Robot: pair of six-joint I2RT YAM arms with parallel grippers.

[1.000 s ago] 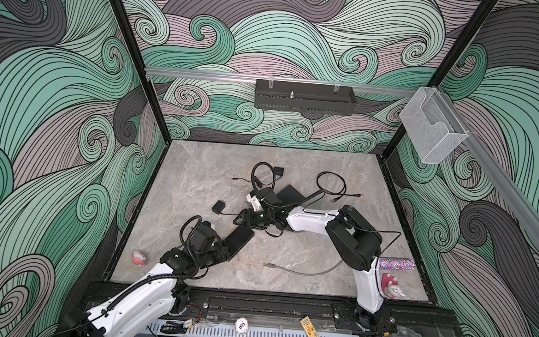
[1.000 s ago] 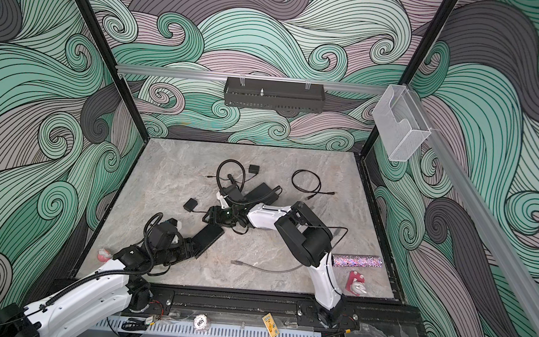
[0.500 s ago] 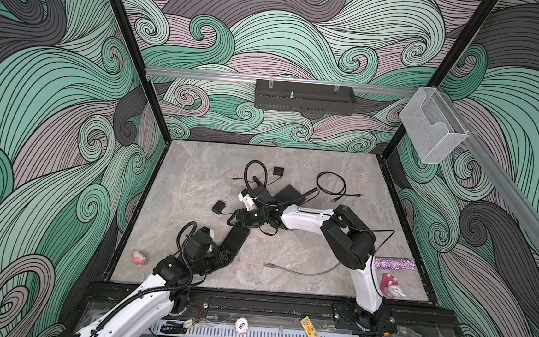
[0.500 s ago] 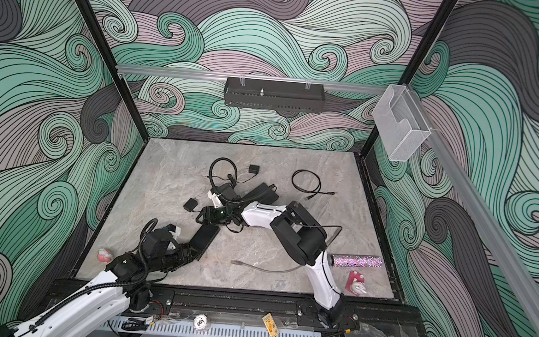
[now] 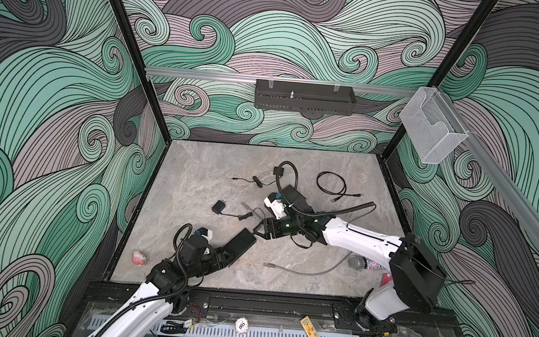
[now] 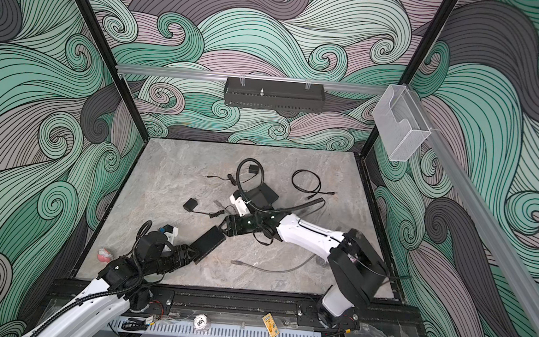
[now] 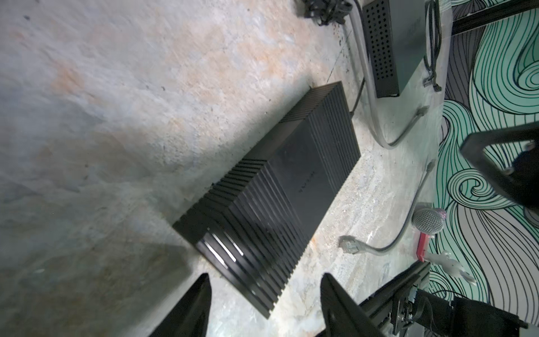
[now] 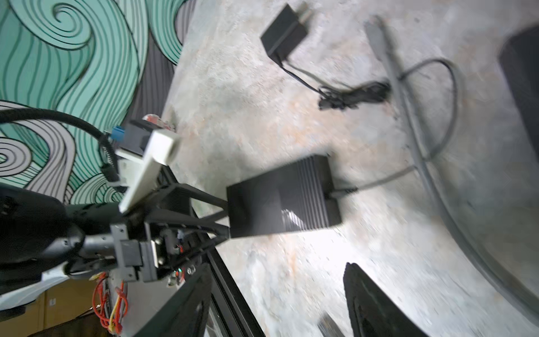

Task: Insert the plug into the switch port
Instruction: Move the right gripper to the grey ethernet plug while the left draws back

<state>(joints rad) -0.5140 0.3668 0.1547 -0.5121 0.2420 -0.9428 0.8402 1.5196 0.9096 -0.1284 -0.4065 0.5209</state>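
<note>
The switch (image 5: 241, 242) (image 6: 209, 241), a flat black ribbed box, lies on the stone floor left of centre. Its near end sits between the fingertips of my left gripper (image 5: 227, 255) (image 7: 264, 275), which is open with floor showing beside the box. My right gripper (image 5: 256, 232) (image 8: 277, 267) hovers open and empty just off the switch's (image 8: 280, 198) far end. The plug (image 5: 267, 265) (image 7: 350, 245), on a power adapter's thin black lead, is in the port at the switch's far end, held by neither gripper.
A second black box with perforated sides (image 5: 295, 196) (image 7: 390, 43) lies partly under the right arm. A power adapter (image 5: 217, 207) with a thin lead, a coiled black cable (image 5: 331, 184), a microphone (image 5: 358, 262) and a pink ball (image 5: 139, 258) lie around.
My right gripper rose and moved to the right, staying near the switch's far end, and its jaws widened. The left arm drew back slightly; the switch barely moved.
</note>
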